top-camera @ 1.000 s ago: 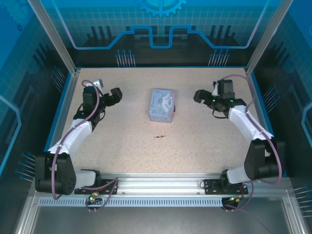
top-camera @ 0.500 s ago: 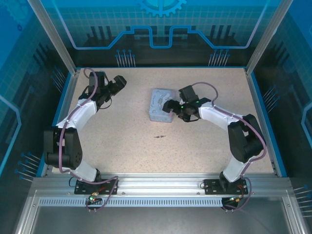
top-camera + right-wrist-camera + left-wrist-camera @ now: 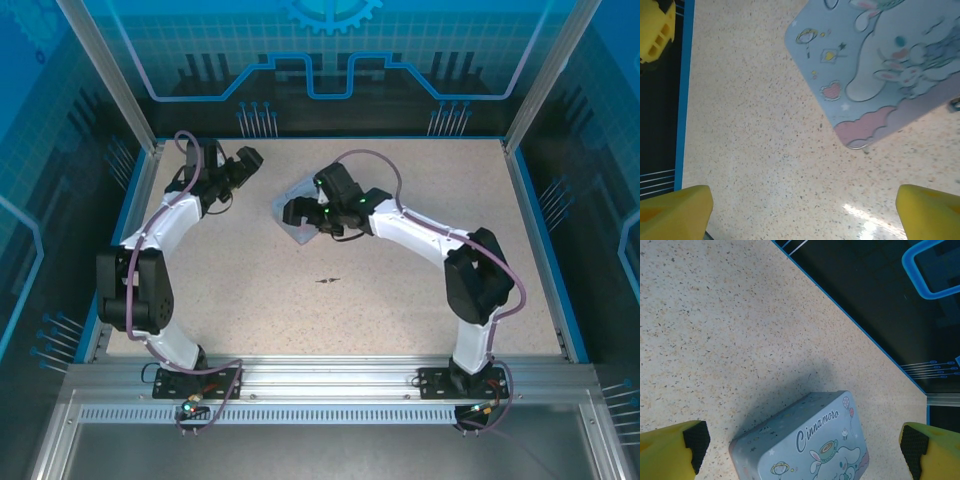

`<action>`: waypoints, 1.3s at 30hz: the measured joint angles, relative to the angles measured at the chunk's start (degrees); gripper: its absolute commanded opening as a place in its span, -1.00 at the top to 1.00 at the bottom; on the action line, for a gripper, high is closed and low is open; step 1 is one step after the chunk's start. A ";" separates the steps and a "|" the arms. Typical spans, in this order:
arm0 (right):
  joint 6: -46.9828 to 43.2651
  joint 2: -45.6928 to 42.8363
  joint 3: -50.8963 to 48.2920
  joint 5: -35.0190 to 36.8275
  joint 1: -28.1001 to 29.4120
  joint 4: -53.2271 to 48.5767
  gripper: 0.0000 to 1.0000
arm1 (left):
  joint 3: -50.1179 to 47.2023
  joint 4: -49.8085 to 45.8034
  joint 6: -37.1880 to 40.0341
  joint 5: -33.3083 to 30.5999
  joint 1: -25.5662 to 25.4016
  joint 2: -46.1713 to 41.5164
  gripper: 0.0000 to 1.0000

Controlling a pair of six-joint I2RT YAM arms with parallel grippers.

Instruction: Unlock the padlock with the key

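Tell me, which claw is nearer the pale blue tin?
The right claw, poised close over the tin; the left claw sits apart, toward the back-left corner.

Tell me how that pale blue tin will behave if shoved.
The tin looks stiff: its walls hold crisp, even edges. Flat and low on the table, it would probably slide rather than roll or tip. Its smooth printed top may be slippery.

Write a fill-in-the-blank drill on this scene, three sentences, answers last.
1. The right gripper hangs at the edge of the pale blue rounded rectangular ____.
2. Its jaws and those of the left gripper stand ____.
3. The tiny dark metal key lies on the speckled ____.
Missing words: tin; open; table.
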 measured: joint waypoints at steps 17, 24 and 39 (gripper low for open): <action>-4.81 35.52 48.65 -5.29 -20.76 -13.99 -0.75 | -6.36 -5.05 -2.47 1.44 -4.20 -3.13 -0.98; -3.17 39.23 45.40 -10.23 -18.80 -14.12 -0.75 | -4.87 -6.01 -2.27 1.44 -7.10 -0.68 -0.98; 0.96 13.94 4.90 -14.21 -17.66 3.80 -0.79 | 5.18 -8.52 -1.09 1.38 -10.16 10.23 -0.98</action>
